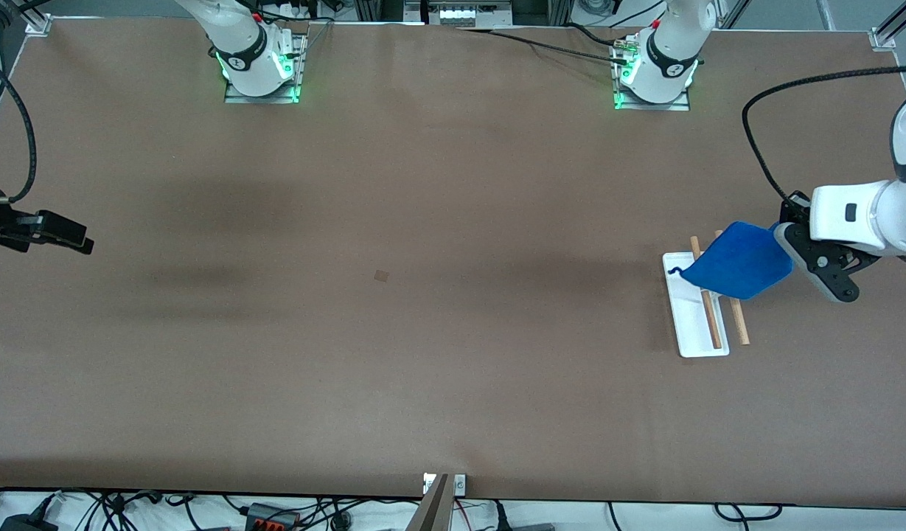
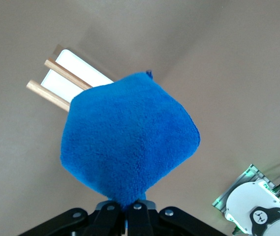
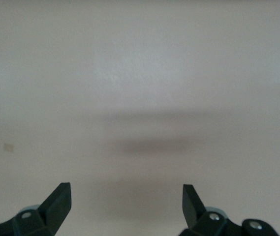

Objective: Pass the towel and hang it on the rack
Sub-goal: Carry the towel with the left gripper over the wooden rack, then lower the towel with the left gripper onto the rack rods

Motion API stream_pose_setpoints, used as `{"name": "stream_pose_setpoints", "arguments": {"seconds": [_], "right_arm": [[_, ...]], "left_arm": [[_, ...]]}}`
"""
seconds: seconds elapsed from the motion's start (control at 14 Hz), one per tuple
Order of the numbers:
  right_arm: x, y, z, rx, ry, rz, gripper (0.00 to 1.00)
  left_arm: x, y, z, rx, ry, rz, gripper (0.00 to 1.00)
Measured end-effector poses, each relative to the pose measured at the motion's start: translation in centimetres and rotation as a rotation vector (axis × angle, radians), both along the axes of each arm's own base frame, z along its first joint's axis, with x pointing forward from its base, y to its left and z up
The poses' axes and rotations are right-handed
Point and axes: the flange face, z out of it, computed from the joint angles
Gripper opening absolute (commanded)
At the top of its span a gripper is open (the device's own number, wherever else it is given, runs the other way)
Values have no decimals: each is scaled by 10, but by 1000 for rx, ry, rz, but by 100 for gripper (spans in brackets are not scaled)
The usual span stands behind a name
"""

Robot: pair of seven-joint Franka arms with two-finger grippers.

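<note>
A blue towel (image 1: 740, 260) hangs from my left gripper (image 1: 781, 237), which is shut on one corner of it, in the air over the rack at the left arm's end of the table. The rack (image 1: 707, 310) has a flat white base and two wooden dowel bars; the towel covers part of the bars. In the left wrist view the towel (image 2: 130, 140) fills the middle, with the gripper (image 2: 127, 211) pinching its corner and the rack (image 2: 63, 81) partly hidden under it. My right gripper (image 1: 80, 242) is open and empty, waiting at the right arm's end; its wrist view (image 3: 126, 196) shows only bare table.
The brown table (image 1: 394, 332) carries a small dark square mark (image 1: 381, 276) near its middle. The arm bases (image 1: 261, 63) stand along the edge farthest from the front camera. A black cable (image 1: 762, 140) loops above the left arm.
</note>
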Motion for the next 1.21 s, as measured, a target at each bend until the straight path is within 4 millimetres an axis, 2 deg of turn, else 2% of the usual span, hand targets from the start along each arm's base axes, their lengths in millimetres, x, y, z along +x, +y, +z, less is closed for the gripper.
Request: {"name": "stream_pose_setpoints", "arguments": {"seconds": [0.29, 0.5, 1.07, 1.21], "right_arm": [[-40, 3, -15, -7, -8, 5, 100], [-67, 4, -19, -6, -1, 6, 100], [-63, 6, -1, -8, -52, 11, 100], [-63, 6, 1, -8, -57, 12, 100]], "left_arm": [[13, 17, -23, -44, -14, -88, 0], [14, 33, -19, -61, -23, -123, 0], [18, 39, 2, -81, -67, -203, 0], [19, 46, 6, -84, -77, -211, 0]]}}
